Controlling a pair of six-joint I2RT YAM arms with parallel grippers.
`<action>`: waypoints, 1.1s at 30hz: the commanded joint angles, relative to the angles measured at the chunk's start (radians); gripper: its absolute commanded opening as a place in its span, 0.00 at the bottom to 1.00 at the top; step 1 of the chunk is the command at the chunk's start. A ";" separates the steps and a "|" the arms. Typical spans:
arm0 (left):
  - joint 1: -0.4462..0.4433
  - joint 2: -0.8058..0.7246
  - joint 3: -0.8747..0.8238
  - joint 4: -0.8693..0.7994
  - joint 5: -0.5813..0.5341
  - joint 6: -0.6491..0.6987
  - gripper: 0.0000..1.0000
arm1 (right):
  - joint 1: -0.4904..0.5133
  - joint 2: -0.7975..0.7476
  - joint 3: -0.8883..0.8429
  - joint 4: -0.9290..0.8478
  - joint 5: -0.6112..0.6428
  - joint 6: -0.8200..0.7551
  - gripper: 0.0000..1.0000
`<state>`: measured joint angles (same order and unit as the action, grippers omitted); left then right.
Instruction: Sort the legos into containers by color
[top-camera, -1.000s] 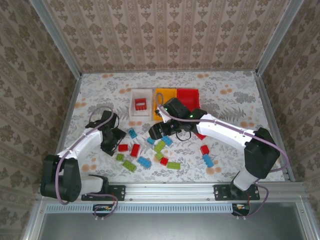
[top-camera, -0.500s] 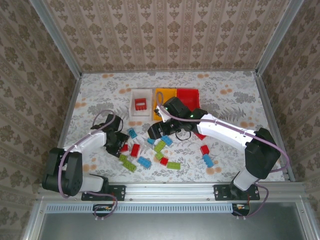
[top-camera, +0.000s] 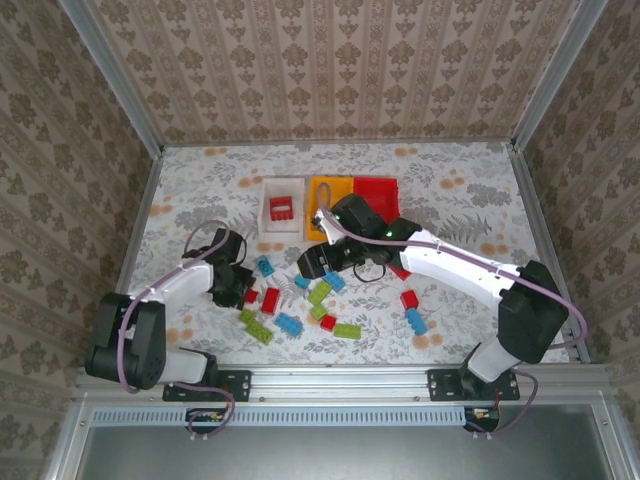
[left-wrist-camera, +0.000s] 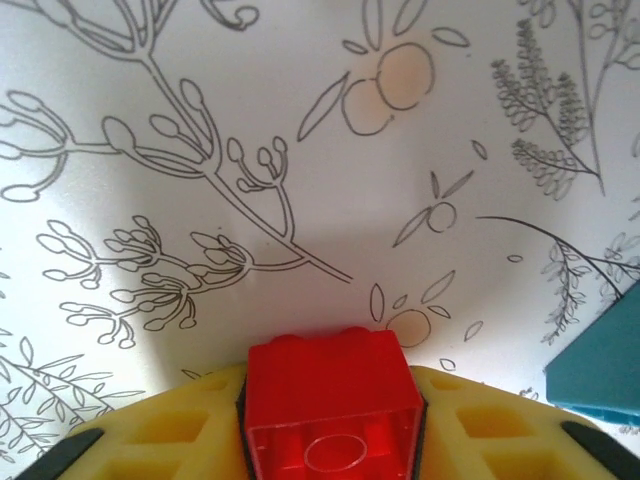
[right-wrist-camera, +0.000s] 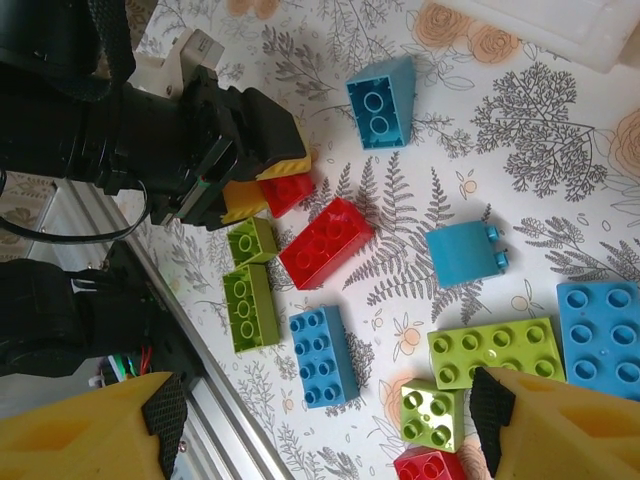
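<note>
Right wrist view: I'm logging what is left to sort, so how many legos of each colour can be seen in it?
Red legos: 3
Lime green legos: 4
Blue legos: 4
Total: 11
</note>
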<state>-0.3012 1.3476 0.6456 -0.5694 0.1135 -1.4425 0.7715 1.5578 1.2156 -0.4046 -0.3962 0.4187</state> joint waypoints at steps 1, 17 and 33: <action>-0.012 -0.038 0.047 -0.038 -0.064 0.050 0.35 | 0.005 -0.076 -0.020 0.024 0.033 0.007 0.78; -0.148 0.380 0.773 -0.227 -0.180 0.618 0.30 | -0.137 -0.130 -0.001 0.141 0.120 0.119 0.79; -0.149 0.708 1.063 -0.312 -0.164 0.746 0.52 | -0.211 -0.242 -0.129 0.044 0.185 0.142 0.79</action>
<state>-0.4511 2.0640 1.6840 -0.8371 -0.0490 -0.7216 0.5732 1.3567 1.1263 -0.3016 -0.2546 0.5510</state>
